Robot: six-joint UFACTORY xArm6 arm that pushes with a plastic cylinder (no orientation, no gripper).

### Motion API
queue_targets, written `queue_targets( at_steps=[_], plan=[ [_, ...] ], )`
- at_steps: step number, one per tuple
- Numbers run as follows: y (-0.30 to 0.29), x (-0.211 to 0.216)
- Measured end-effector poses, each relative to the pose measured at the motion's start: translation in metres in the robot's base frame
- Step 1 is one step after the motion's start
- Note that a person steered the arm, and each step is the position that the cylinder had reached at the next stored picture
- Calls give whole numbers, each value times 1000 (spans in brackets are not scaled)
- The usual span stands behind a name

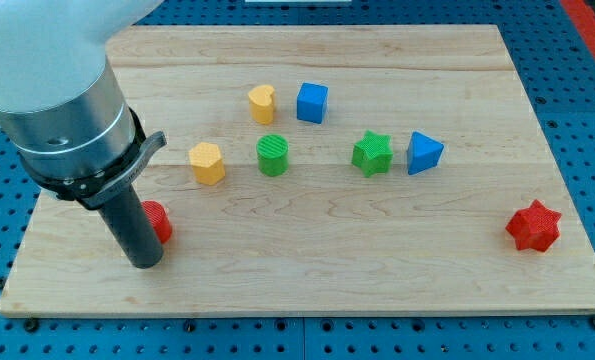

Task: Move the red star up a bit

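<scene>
The red star lies alone near the wooden board's right edge, well apart from my tip, a bare rod without jaws, at the view's lower left just beside a partly hidden red block.

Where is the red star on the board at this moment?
The red star sits near the wooden board's right edge, toward the view's bottom, alone; the blue triangular block up-left is nearest. My tip is far off at the view's left.
</scene>
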State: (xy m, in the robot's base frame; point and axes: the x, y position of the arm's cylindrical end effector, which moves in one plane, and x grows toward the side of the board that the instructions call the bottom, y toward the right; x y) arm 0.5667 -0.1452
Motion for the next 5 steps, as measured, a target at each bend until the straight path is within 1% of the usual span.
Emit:
queue_targets(
  at_steps=[1,2,4,5],
  plan=[
    [87,35],
    [153,41],
    [244,45],
    [281,52]
  ],
)
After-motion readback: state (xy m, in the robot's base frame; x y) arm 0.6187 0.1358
